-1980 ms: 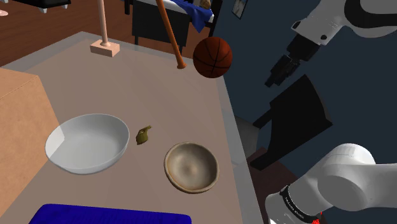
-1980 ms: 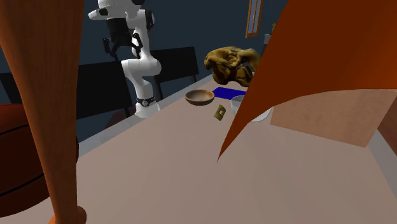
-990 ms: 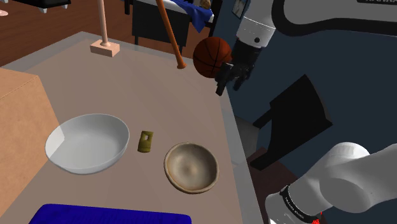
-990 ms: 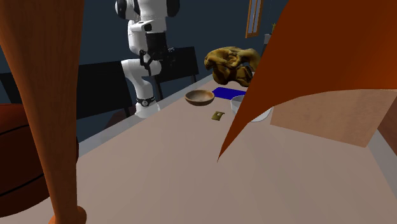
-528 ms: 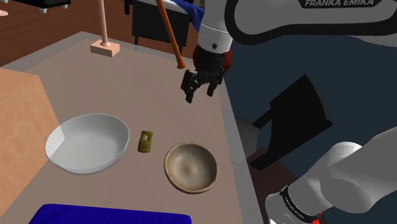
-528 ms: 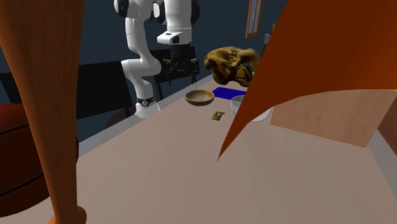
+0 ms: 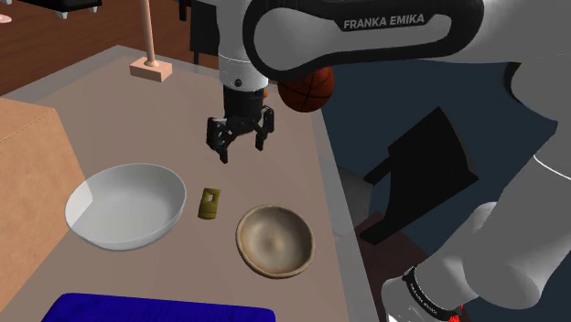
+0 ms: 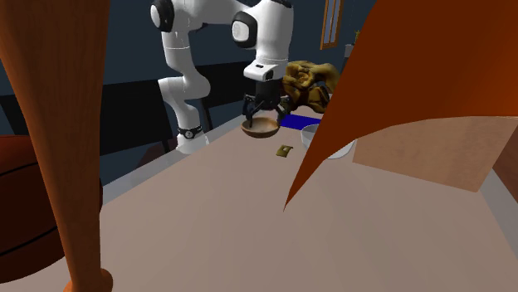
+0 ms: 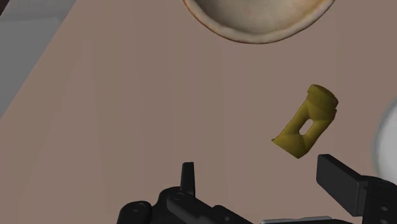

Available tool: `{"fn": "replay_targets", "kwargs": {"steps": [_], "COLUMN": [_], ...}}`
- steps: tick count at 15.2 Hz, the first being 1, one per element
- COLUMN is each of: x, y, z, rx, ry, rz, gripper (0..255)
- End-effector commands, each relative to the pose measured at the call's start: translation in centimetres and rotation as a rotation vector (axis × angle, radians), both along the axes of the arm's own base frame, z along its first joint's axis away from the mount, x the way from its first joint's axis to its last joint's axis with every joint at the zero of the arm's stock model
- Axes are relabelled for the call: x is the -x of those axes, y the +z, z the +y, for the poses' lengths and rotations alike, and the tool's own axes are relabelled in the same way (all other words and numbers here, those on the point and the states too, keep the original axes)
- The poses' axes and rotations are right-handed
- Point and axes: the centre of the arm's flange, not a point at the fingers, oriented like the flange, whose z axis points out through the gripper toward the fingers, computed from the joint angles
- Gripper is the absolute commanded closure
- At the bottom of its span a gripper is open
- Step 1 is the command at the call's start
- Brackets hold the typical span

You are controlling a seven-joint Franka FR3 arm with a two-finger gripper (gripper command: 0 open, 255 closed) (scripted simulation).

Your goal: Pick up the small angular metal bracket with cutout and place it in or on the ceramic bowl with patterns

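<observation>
A small olive-yellow angular bracket (image 7: 210, 204) with a cutout lies flat on the tan table between two bowls. A tan mottled bowl (image 7: 275, 240) sits to its right in the shoulder view, and a plain white bowl (image 7: 123, 203) to its left. My gripper (image 7: 240, 144) hangs open above the table, a little beyond the bracket and apart from it. In the wrist view the bracket (image 9: 305, 121) lies ahead of the right fingertip (image 9: 340, 181), with the tan bowl (image 9: 257, 19) farther on. In the second exterior view the gripper (image 8: 266, 109) hovers by the tan bowl (image 8: 261, 126) and the bracket (image 8: 285, 150).
A basketball (image 7: 307, 82), a leaning wooden bat (image 7: 245, 46) and a wooden post on a base (image 7: 151, 66) stand at the table's far end. A cardboard box (image 7: 27, 174) is at the left, a blue object (image 7: 156, 309) at the near edge. The table edge (image 7: 334, 201) runs close to the tan bowl.
The arm has swung in from beyond the table's right edge to over the table, lowering the open gripper near the bracket. The bracket tipped flat two seconds ago and has lain still since.
</observation>
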Motion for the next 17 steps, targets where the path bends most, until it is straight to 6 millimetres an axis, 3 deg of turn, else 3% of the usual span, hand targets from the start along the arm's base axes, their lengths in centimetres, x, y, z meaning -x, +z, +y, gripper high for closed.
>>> {"fn": "replay_targets", "kwargs": {"steps": [1,6,14,17], "x": [-1.0,-3.9,-3.4,-3.4], "y": [-1.2,-4.7,-8.7,-8.7], "z": [2.5,8.2,7.9,7.9], "rx": [0.016,0.053,0.054,0.054], "ry": [-0.002,-0.003,-0.003,-0.003], "rz": [0.014,0.048,0.049,0.049], "gripper": [0,0,0,0]}}
